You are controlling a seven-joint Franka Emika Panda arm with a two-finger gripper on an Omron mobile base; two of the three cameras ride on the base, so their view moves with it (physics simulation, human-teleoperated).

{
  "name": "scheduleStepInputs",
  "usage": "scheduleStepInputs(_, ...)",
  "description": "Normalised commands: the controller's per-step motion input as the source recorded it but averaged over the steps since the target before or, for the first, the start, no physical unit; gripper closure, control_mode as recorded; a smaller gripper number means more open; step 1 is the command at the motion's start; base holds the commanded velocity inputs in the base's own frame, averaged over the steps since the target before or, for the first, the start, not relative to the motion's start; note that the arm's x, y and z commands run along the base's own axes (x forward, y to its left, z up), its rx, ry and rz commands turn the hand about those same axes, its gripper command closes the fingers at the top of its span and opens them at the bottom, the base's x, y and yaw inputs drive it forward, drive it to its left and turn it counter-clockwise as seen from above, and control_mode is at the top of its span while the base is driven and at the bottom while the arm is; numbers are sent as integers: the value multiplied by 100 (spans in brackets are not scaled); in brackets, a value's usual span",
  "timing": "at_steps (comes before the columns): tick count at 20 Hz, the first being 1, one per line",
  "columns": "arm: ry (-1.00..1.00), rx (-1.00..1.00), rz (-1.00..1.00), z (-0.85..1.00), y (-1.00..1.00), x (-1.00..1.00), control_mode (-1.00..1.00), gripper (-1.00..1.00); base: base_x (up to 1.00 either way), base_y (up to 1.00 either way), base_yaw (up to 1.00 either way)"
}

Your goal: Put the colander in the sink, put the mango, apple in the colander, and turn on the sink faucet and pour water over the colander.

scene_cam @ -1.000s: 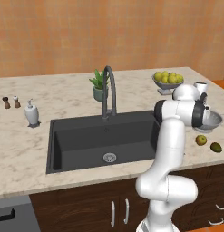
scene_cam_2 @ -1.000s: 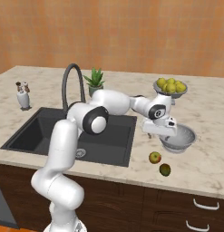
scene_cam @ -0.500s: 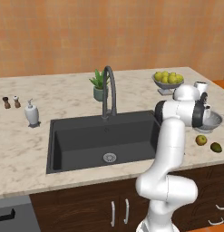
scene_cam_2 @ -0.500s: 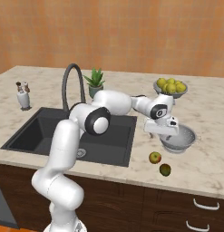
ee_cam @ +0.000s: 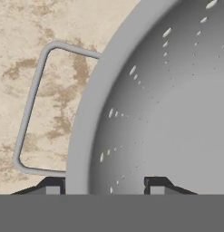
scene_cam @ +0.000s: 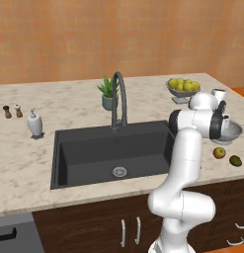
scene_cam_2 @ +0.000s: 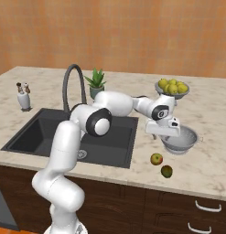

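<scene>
The colander (scene_cam_2: 180, 139) stands on the counter (scene_cam_2: 210, 114) right of the sink (scene_cam_2: 50, 132), near the apple (scene_cam_2: 156, 159). The gripper (ee_cam: 106, 183) straddles its rim, jaws closing on it. Such a thin hold may let the colander tilt or slip when lifted.

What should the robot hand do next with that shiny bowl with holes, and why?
Probably finish squeezing, then lift. In the hand view the gripper has one fingertip outside and one inside the colander rim, beside its handle. The colander sits on the counter, while the sink is empty, with the apple and mango waiting.
</scene>
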Motion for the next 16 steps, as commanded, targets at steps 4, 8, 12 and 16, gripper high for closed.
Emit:
scheduleStepInputs(4, 0, 0, 0, 0, 0, 0, -100, 100, 0, 0, 0)
scheduleStepInputs(8, 0, 0, 0, 0, 0, 0, -100, 100, 0, 0, 0)
scheduleStepInputs(12, -1, 0, 2, 1, 1, 0, -100, 100, 0, 0, 0)
scheduleStepInputs(16, -2, 0, 6, 15, 1, 0, -100, 100, 0, 0, 0)
